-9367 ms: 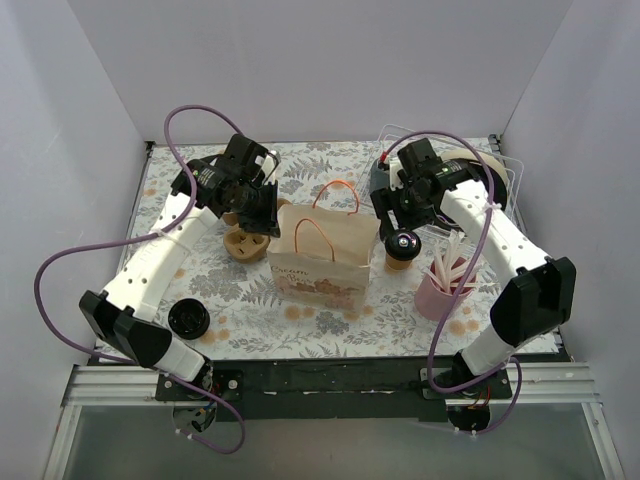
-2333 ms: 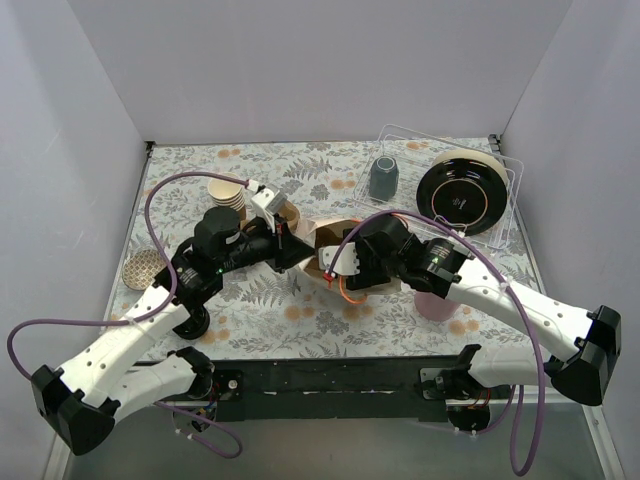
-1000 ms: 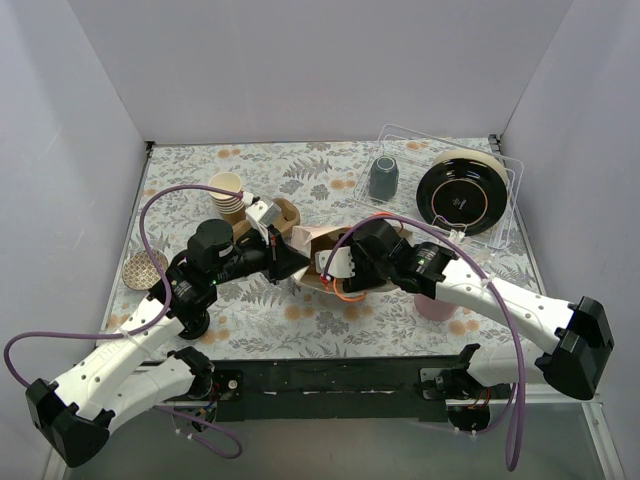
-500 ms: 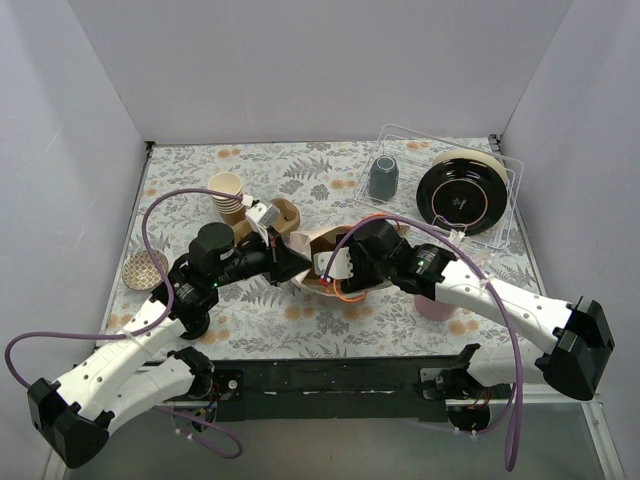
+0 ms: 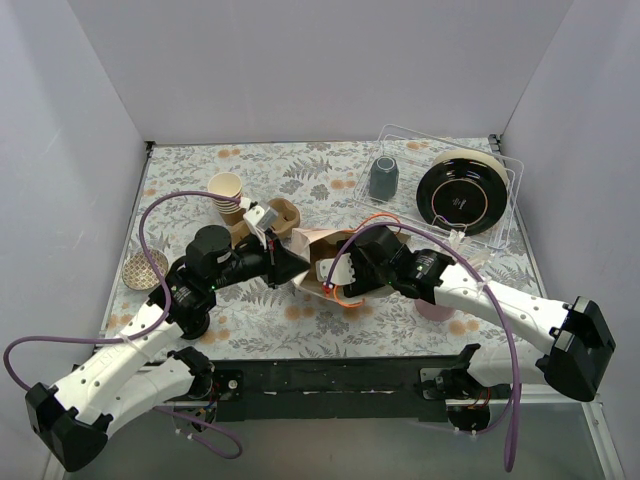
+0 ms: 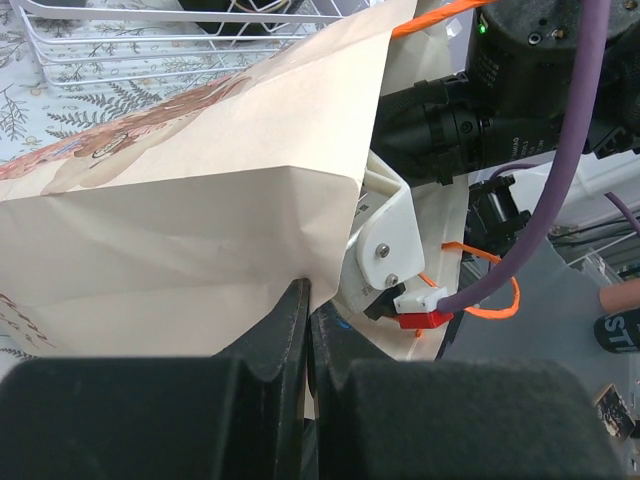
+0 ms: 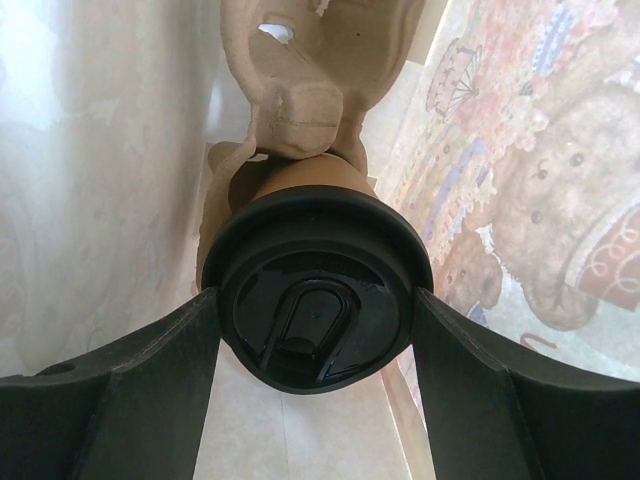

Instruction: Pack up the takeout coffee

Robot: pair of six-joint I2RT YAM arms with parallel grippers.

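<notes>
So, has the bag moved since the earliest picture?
Yes. Upright then, the bag now leans toward the arms, its mouth nearer the front edge, farther from the mug.

A tan paper bag (image 6: pixel 200 230) stands leaning at the middle of the flower-patterned table (image 5: pixel 300 160). Inside it is the kraft-brown paper takeout coffee cup with a round black plastic lid (image 7: pixel 318 270). The cup is between the fingers of the right gripper (image 7: pixel 316 330), with a moulded brown pulp carrier (image 7: pixel 300 70) just beyond its far end. The left gripper (image 6: pixel 305 300) pinches the bag's left edge. Behind and left of the bag stands a stack of lidless paper cups (image 5: pixel 227 190). At the rear right, a white wire rack (image 5: pixel 500 163) holds a grey mug (image 5: pixel 383 177) on its left and a round black plate (image 5: pixel 461 196) on its right. A round woven disc (image 5: pixel 145 270) lies near the table's left edge.
</notes>
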